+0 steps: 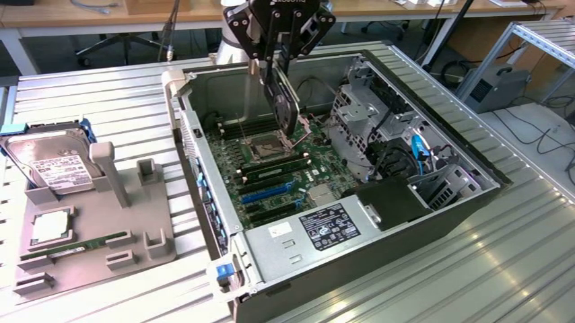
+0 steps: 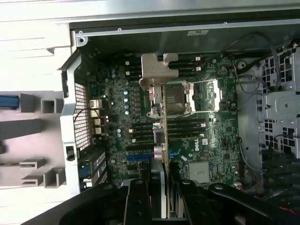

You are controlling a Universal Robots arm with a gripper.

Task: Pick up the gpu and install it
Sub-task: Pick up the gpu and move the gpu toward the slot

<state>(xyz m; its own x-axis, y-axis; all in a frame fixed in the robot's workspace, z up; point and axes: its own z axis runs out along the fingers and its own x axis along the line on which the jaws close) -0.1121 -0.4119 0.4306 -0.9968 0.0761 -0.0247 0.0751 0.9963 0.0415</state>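
My gripper (image 1: 271,66) hangs over the open computer case (image 1: 190,128), shut on the gpu (image 1: 285,111). The gpu is a thin dark card held on edge, hanging down into the case above the motherboard (image 1: 269,171) without touching it. In the wrist view the gpu (image 2: 157,70) appears edge-on, its pale metal bracket at the far end, over the processor socket (image 2: 180,96). My gripper (image 2: 161,199) clamps the card's near end between two black fingers (image 2: 138,201). The blue expansion slots (image 2: 140,157) lie on the board just beside the card's line.
A grey fixture (image 1: 99,222) at the exterior view's left carries a hard drive (image 1: 54,165), a processor (image 1: 51,225) and a green memory stick (image 1: 77,245). Inside the case stand a metal drive cage (image 1: 359,121) and a black box (image 1: 391,202). The slatted aluminium table (image 1: 503,269) surrounds it.
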